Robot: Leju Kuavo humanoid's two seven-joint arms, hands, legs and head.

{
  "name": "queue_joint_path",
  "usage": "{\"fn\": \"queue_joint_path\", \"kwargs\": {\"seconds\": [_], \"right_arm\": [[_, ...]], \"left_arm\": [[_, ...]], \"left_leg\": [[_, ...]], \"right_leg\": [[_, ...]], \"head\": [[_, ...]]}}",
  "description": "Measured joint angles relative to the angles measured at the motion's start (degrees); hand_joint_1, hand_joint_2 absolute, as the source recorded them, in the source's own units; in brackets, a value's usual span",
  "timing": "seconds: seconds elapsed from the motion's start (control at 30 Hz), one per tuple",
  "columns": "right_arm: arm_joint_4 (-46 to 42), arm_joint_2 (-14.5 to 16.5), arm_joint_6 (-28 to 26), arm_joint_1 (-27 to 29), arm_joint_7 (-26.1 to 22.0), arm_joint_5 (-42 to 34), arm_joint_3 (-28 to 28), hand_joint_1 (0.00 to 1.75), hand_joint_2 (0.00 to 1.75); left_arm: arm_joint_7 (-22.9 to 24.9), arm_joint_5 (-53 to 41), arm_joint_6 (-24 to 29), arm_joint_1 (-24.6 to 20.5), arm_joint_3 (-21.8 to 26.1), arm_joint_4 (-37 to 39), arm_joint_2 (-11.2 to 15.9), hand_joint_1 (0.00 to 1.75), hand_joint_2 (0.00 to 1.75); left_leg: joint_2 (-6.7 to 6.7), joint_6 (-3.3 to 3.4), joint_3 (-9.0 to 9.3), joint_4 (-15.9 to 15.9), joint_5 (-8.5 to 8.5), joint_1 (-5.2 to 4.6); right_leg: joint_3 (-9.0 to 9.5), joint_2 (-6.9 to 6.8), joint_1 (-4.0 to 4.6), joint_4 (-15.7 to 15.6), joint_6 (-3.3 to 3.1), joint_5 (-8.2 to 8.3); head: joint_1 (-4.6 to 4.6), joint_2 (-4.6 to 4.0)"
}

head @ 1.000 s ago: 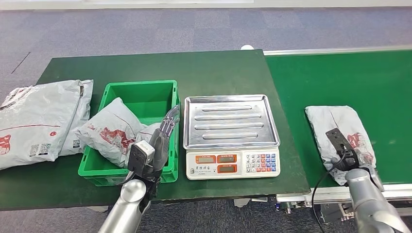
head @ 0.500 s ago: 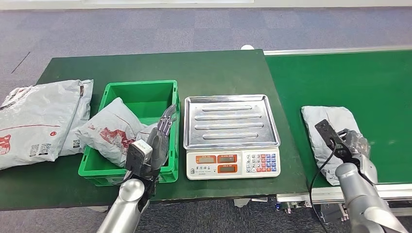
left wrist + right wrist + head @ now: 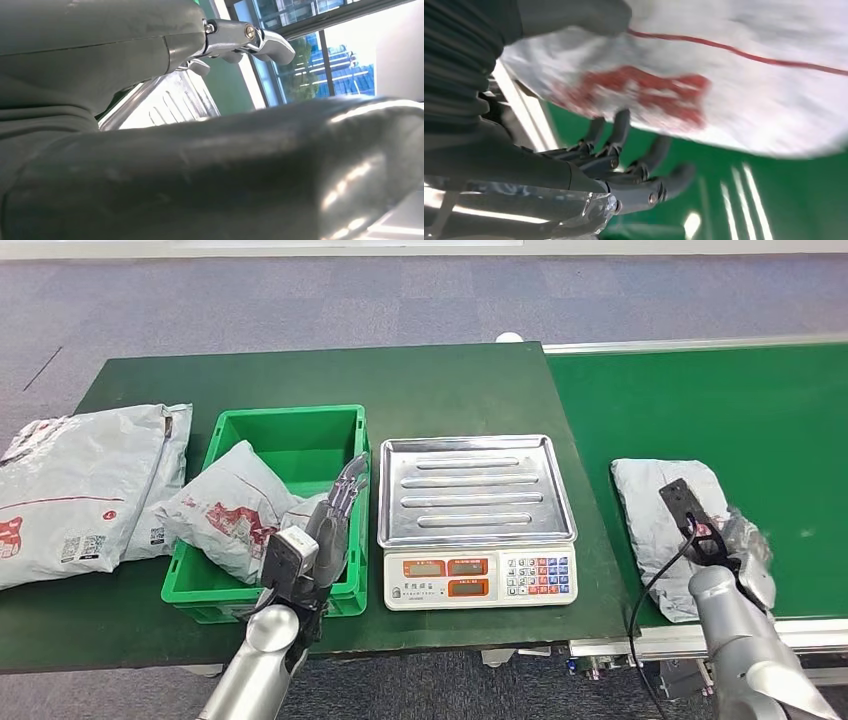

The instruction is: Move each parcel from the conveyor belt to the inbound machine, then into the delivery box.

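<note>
Right hand [image 3: 742, 558] open at soft grey plastic parcel's near edge, not yet holding it for lifting to scale; left hand [image 3: 335, 515] hung open, empty.

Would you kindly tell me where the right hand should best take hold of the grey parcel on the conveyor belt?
Probably by its near edge, coming from the robot's side. The grey parcel is a soft, flat bag lying on the conveyor belt, so fingers likely need to slip under that edge, thumb on top. The right hand is already there.
</note>
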Motion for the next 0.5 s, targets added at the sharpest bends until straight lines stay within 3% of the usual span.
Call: {"fn": "queue_joint_path", "kwargs": {"seconds": [0.5], "right_arm": [[3.71, -0.67, 10.31, 0.53, 7.40, 3.69, -0.07, 0.00, 1.75]], "left_arm": [[0.13, -1.15, 0.55, -0.22, 0.02, 1.13, -0.78, 0.00, 0.00]], "left_leg": [[0.02, -0.01, -0.01, -0.01, -0.01, 0.01]], "right_leg": [[-0.03, 0.03, 0.01, 0.00, 0.00, 0.00]], "head": [[-0.01, 0.00]]}}
